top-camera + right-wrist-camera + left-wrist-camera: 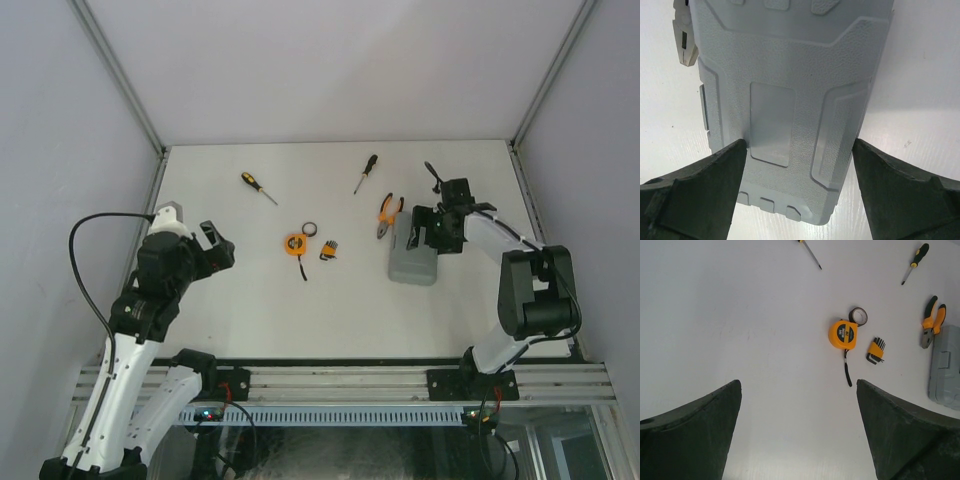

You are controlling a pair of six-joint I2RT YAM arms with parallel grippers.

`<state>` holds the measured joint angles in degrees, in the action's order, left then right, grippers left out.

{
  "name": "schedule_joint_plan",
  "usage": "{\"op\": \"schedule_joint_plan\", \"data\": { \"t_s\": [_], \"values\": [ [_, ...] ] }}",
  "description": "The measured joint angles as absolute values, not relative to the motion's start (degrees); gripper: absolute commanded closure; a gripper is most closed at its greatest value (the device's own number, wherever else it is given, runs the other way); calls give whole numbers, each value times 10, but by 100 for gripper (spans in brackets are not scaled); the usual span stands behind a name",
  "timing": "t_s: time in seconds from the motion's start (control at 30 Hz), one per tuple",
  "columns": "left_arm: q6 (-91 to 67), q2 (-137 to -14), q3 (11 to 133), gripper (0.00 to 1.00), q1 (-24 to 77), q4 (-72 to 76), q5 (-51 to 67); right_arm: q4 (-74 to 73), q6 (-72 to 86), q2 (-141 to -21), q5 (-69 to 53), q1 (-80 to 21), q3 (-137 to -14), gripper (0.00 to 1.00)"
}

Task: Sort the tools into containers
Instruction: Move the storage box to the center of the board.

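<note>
Dark fingers (695,195) of the R claw (799,145) fill the bottom corners of the R wrist view, spread wide apart, gripping nothing. Btwn and beyond them lies the flat grey plastic tool case (795,90), lid shut, so its inside is hidden. Its far end is cut off at the frame top, and can't tell whether the fingertips touch the lid. Of the orange-handled pliers (682,40) only the nose shows, just beside the case's far left corner.

L claw (797,385) is also apart and empty, over bare white table (740,330), well apart from the case and all tools. Ahead of it is the round orange tape measure (843,334) w/ the black ring (858,316) at its far edge; contact unclear. The small black-orange hex key set (875,350) sits near, to the right. One black-and-yellow screwdriver (915,260) shows whole. The second screwdriver (810,254) is cut off, only its shaft in frame.
</note>
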<state>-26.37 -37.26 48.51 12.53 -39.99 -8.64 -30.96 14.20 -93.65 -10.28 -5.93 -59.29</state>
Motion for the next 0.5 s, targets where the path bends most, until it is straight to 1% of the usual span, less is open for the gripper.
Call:
{"op": "schedule_joint_plan", "data": {
  "t_s": [0.23, 0.5],
  "values": [
    [-264, -379, 485, 0, 124, -400, -73, -298, 140, -910, -72, -125, -568, 24],
    [-264, -379, 481, 0, 124, -399, -62, -285, 141, -886, -71, -206, -541, 25]
  ]
}}
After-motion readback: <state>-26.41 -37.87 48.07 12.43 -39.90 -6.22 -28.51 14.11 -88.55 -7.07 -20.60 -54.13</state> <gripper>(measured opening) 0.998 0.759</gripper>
